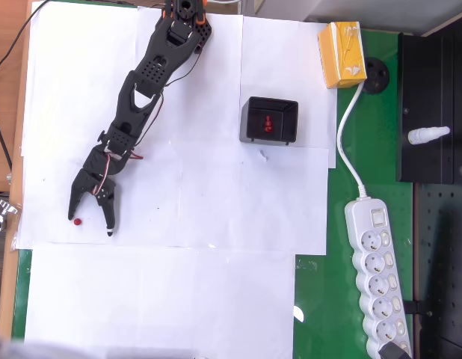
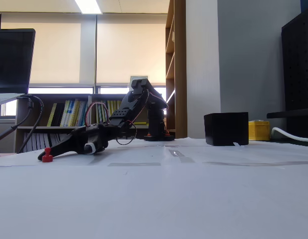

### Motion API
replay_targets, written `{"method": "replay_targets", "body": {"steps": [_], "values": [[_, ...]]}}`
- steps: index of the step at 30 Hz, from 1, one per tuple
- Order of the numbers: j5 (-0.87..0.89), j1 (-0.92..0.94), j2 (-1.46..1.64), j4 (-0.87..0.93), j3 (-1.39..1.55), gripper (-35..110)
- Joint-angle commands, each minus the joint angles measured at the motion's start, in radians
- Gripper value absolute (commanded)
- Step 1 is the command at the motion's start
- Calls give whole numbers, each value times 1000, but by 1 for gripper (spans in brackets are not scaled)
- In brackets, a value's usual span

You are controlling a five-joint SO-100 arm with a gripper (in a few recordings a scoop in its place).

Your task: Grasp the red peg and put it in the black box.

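Peg handling, w/ orientation. Red peg (image 1: pixel 78 221) stands on white paper (image 1: pixel 179 187) near the left edge in the overhead view, well apart from black box (image 1: pixel 269 120). In the fixed view the peg (image 2: pixel 47 157) shows a small knob over a wider foot, so its long axis reads as vertical, knob up; from above it is a mere round dot, consistent w/ standing upright.

Gripper (image 1: pixel 90 224) lies low over the paper, jaws spread, nothing held; the peg sits between the fingertips, closer to the left one in the overhead view, touching or just short of it (cannot tell which).

Handling, judged: v. small, rigid, prob. light plastic; smooth, so likely to slip or tip if pinched off-centre. Being so light it may be nudged away by one fingertip before the other arrives, hence centring the jaws matters. Best hold: across the stem or knob, above the foot, axis kept upright.

A second, brighter red item (image 1: pixel 268 124) already lies inside the box; the box is open-topped w/ thick walls, giving a generous target for a drop. Also present: yellow carton (image 1: pixel 342 54), white power strip (image 1: pixel 377 288) on green mat (image 1: pixel 328 299).
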Motion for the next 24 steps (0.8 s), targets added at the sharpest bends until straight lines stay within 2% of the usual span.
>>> {"method": "replay_targets", "body": {"steps": [1, 10, 24], "values": [[-17, 14, -14, 17, 63, 44], [-132, 8, -43, 123, 67, 44], [-146, 8, -49, 150, 69, 41]]}}
